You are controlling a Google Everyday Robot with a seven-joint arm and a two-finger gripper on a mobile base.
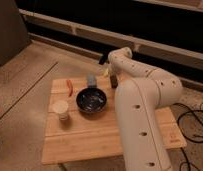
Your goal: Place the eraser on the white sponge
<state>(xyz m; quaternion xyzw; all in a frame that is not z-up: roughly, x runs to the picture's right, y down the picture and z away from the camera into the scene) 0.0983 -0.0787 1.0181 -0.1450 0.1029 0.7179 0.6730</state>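
The eraser (114, 81) is a small dark block standing near the back of the wooden table (80, 135), right of the sponge. The white sponge (91, 80) is a pale grey-blue block lying just behind the dark bowl (91, 100). My gripper (107, 72) is at the end of the white arm, just above and left of the eraser, between it and the sponge. I cannot tell whether it touches the eraser.
A white cup (60, 110) stands at the front left of the bowl. A thin red object (70, 87) lies at the back left. My bulky white arm (140, 110) covers part of the right side of the table. A dark wall runs behind; cables lie on the floor at right.
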